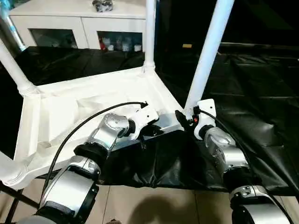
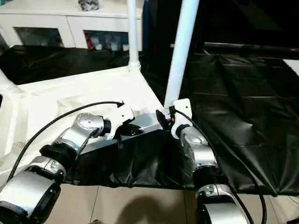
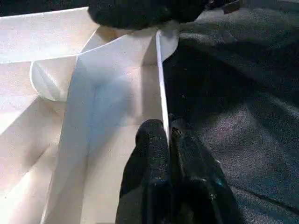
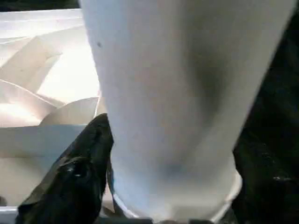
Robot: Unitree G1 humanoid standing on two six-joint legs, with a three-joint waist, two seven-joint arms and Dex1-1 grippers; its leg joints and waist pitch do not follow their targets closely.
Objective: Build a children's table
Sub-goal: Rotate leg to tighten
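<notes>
White tabletop's rim pinched by left pincer; right pincer straddles leg.

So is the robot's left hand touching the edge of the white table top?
Touching. In the left wrist view, the left gripper has its jaws pinched on the thin side wall of the table top, one black finger pressed against each face.

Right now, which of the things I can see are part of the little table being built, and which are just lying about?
Part of the job:
- white plastic rectangular tabletop, lying underside up
- long white tube legs standing in its corner sockets, such as the near-right one and the far one

Just lying about:
- white cabinet with glass doors
- crumpled black plastic sheet under the work
</notes>
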